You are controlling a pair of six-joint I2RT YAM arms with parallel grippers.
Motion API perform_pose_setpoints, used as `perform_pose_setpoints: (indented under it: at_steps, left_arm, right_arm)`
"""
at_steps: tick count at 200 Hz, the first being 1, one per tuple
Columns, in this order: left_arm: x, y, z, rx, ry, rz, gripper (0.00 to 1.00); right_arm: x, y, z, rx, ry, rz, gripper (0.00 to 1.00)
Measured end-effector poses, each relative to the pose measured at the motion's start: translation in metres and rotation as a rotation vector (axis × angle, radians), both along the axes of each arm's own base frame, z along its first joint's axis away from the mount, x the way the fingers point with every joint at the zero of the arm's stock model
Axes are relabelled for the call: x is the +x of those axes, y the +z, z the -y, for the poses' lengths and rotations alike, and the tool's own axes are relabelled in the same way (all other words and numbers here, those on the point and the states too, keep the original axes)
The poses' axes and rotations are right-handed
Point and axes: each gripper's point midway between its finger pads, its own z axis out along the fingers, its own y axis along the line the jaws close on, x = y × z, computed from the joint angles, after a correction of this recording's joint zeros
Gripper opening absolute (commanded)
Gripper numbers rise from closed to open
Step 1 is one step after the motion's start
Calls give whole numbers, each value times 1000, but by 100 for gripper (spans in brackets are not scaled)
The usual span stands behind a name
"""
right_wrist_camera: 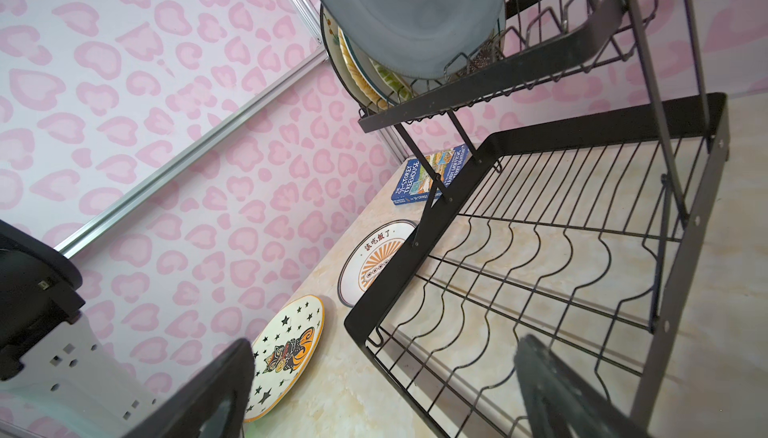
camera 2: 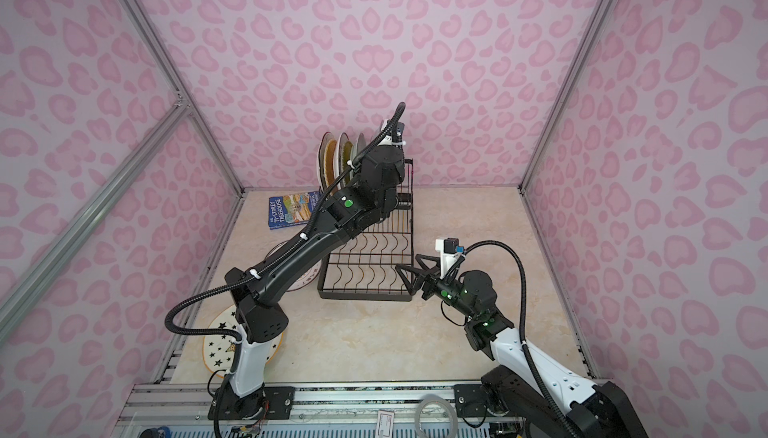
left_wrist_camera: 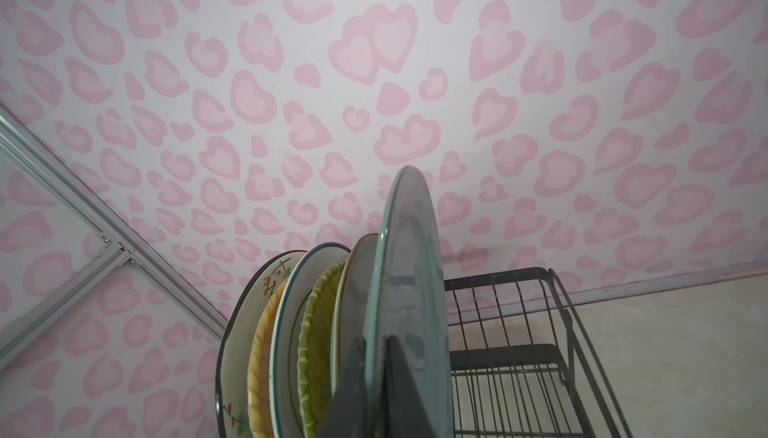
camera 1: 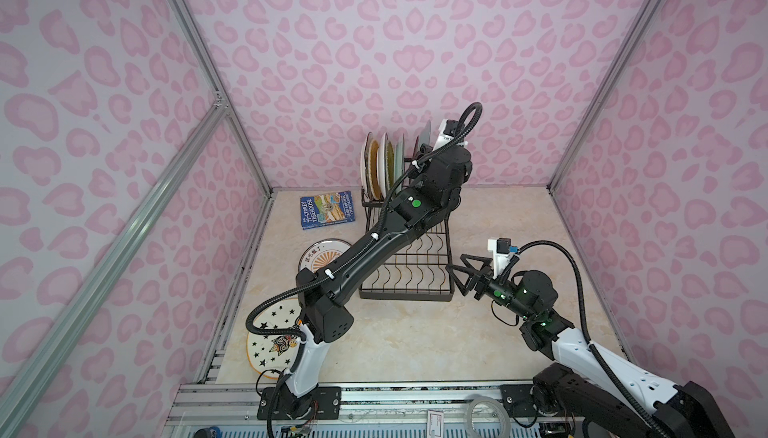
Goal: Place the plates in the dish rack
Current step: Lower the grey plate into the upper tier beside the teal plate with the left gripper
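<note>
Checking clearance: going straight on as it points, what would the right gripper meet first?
Probably the dish rack's upper tray: its near corner frame lies ahead of the open right gripper. Depth is uncertain.

The blue book [right_wrist_camera: 405, 186] near the far left corner of the tabletop [right_wrist_camera: 374, 377] reads "91-STOREY TREEHOUSE" in white on its cover, with "ANDY GRIFFITHS & TERRY DENTON" along one edge. The white plate [right_wrist_camera: 376, 267] by the tabletop's left edge carries four Chinese characters, 该吃饭了.
</note>
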Motion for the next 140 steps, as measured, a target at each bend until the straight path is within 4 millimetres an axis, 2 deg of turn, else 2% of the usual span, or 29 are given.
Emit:
perform_pose_setpoints:
  at_steps: [58, 86, 140]
  left_arm:
    - [3, 9, 8, 72, -22, 30, 3]
    - [2, 15, 0, 115, 24, 41, 3]
    - [4, 15, -5, 104, 46, 45, 3]
  right_arm:
    - [1, 1, -1, -4, -1, 3, 97]
    - [2, -1, -2, -8, 0, -2, 97]
    - [2, -3, -3, -12, 1, -8, 97]
